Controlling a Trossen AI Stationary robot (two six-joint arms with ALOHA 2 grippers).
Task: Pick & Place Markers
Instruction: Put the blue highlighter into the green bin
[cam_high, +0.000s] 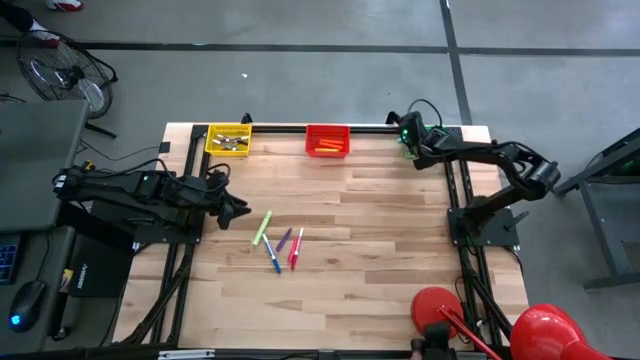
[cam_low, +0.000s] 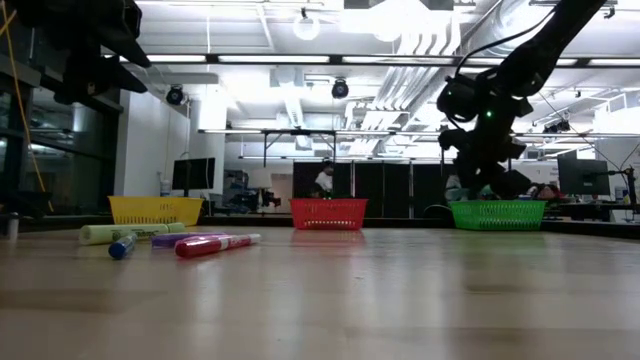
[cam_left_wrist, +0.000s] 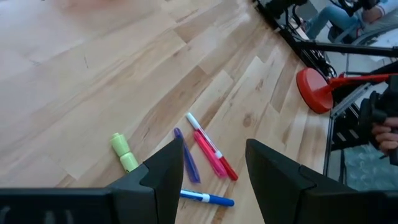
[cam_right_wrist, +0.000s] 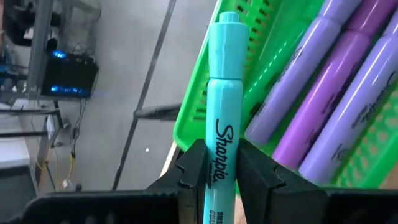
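Observation:
My right gripper (cam_right_wrist: 221, 168) is shut on a light-blue marker (cam_right_wrist: 222, 81) at the table's far right corner, above the green basket (cam_low: 497, 214). Purple markers (cam_right_wrist: 336, 93) lie inside that basket. Loose markers lie flat on the wood left of centre: a yellow-green one (cam_high: 262, 228), a purple one (cam_high: 283, 240), a blue one (cam_high: 272, 258) and a pink-red pair (cam_high: 296, 248). My left gripper (cam_high: 240, 212) hovers open just left of them, touching nothing; its wrist view shows them past its fingers (cam_left_wrist: 214, 146). My right gripper pinches the light-blue marker's barrel (cam_right_wrist: 221, 140) between its two fingers (cam_right_wrist: 193, 168). The marker runs along the fingers and its capped end (cam_right_wrist: 227, 22) sticks out past them. It is lifted clear, over the green basket's rim (cam_right_wrist: 189, 124).
A yellow basket (cam_high: 228, 138) and a red basket (cam_high: 327, 140), each with markers in it, stand along the far edge. Bare wood lies between the loose markers and the baskets. A red stand (cam_high: 437, 305) sits by the near right corner. A person (cam_low: 323, 178) is in the room behind.

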